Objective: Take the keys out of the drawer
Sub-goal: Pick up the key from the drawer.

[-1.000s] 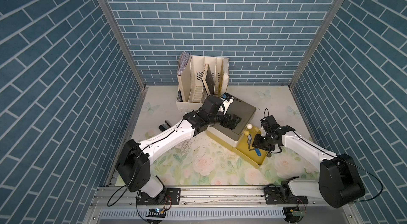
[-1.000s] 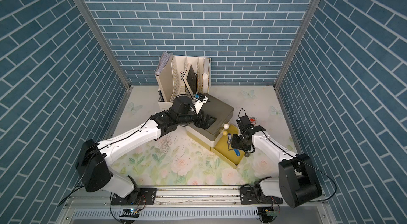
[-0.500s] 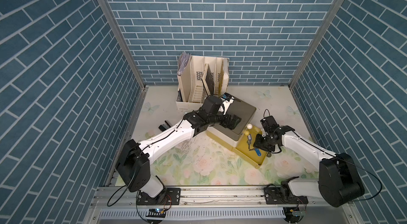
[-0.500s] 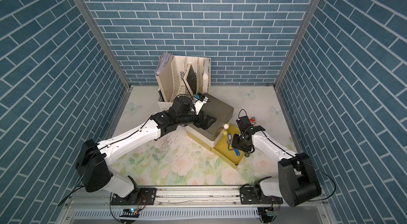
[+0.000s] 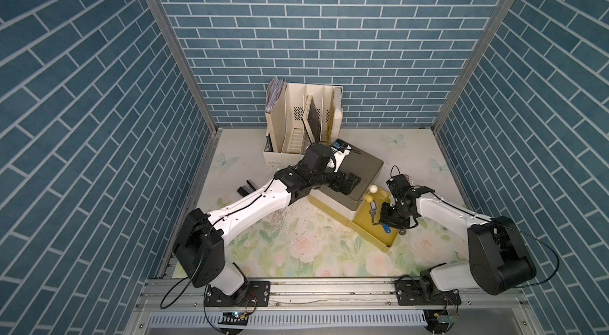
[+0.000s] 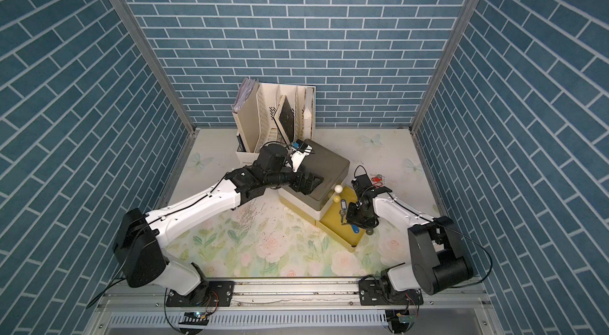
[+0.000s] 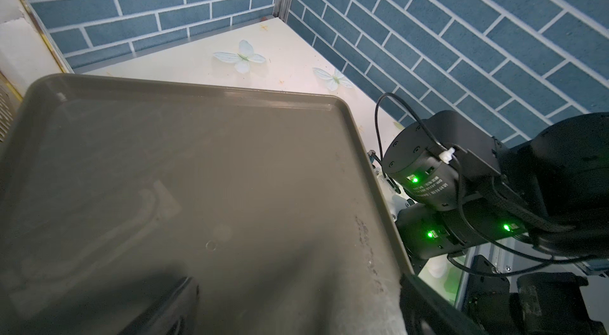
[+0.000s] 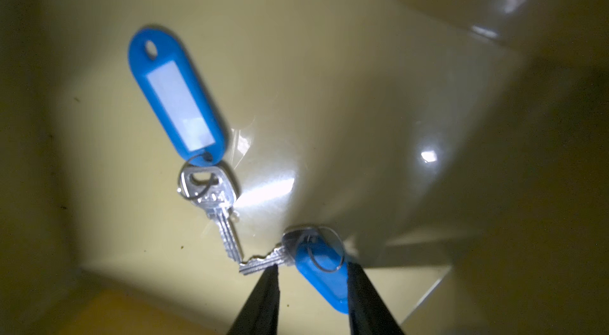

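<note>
Right gripper [image 8: 312, 267] down in the pulled-out yellow plastic drawer [image 5: 365, 233]
Grey-topped cream drawer unit [image 5: 362, 165] at the centre of the floral bench [image 5: 296, 261], left gripper [image 5: 348, 182] splayed wide on its top; right jaws narrow, astride one blue-tagged silver key [image 8: 324, 280] near the drawer's front edge; second blue-tagged key [image 8: 211, 191] beside, blade tips touching.

- Keys [image 8: 216, 200]: bright bare metal, catching the light.
- Their tags [image 8: 174, 96]: smooth, glossy blue plastic.
- Drawer [image 8: 362, 103]: shiny yellow plastic, throwing reflections.
- Cabinet top [image 7: 197, 168]: smooth, dull grey-green plastic.
</note>
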`<state>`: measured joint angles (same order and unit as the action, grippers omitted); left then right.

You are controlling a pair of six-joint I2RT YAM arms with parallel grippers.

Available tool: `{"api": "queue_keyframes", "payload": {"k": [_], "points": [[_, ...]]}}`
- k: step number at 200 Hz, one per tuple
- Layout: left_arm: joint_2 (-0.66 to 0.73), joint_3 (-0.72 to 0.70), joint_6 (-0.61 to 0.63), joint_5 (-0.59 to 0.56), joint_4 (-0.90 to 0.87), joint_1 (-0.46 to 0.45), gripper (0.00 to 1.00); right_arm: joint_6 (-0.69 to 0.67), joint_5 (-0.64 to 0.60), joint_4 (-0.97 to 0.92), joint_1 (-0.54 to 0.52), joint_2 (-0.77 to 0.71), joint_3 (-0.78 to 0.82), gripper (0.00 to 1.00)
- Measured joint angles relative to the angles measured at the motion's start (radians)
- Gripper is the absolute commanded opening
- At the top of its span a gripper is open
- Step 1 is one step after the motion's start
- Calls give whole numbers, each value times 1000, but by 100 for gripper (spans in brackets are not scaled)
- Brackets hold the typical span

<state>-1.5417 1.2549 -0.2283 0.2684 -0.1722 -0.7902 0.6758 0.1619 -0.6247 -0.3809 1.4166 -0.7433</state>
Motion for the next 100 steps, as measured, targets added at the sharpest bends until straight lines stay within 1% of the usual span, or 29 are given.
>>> {"api": "queue_keyframes", "payload": {"k": [33, 54, 100], "points": [[5, -10, 3, 0, 13, 0, 100, 2, -4, 8, 0, 0, 0, 32], [5, -11, 4, -1, 13, 0, 100, 6, -6, 15, 0, 3, 0, 24], [17, -25, 5, -10, 20, 1, 100, 8, -12, 27, 0, 12, 0, 22]]}}
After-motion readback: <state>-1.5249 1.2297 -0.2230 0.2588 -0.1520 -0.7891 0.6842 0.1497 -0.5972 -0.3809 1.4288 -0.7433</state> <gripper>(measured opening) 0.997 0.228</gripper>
